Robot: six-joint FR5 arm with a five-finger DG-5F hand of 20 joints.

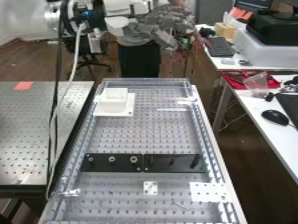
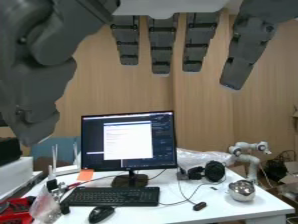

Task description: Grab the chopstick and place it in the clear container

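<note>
Grasping comes next: the hand [image 1: 143, 31], partly open with fingers somewhat curled and empty, must descend from beyond twelve o'clock of the perforated benchtop [image 1: 146, 136] to what is probably the chopstick [image 1: 171, 109], a pale strip towards one o'clock.

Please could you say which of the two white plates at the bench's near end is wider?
The right-hand plate in the high view; the left-hand plate is much narrower.
</note>
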